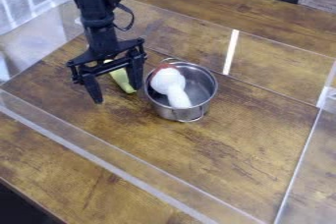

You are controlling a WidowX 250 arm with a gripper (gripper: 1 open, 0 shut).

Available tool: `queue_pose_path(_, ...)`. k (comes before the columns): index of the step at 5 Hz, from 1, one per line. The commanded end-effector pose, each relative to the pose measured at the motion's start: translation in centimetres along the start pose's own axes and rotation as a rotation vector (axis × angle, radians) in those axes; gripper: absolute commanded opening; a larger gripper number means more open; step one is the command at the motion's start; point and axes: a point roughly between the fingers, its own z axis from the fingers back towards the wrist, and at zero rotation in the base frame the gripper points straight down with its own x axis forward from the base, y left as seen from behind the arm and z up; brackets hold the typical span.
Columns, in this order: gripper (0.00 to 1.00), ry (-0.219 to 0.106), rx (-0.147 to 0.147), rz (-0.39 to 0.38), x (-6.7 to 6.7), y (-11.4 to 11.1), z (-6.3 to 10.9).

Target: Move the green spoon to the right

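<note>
Has the fingers point(93, 88) spread wide, low above the table point(237, 154). Shows the green spoon point(124, 79) between them, closer to the finger on the bowl's side, partly hidden; cannot tell whether touching. Puts the steel bowl point(207, 89) just beside that same finger, outside the spread, with a white object point(170, 83) lying in it.

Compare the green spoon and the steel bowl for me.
The green spoon is slim and yellow-green; the steel bowl is round and gray. The bowl holds a white object, while the spoon lies outside it, partly hidden by the gripper. Both rest on the wooden table.
</note>
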Motion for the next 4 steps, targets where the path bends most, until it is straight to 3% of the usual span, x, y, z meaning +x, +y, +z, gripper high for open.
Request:
queue_pose_path(1,1.0,-0.042,-0.043,0.053,1.0,-1.1,1.8)
queue_pose_path(2,1.0,-0.045,-0.043,0.088,1.1,-1.7,2.0)
queue_pose_path(4,1.0,-0.037,-0.038,0.091,2.5,-1.8,0.6)
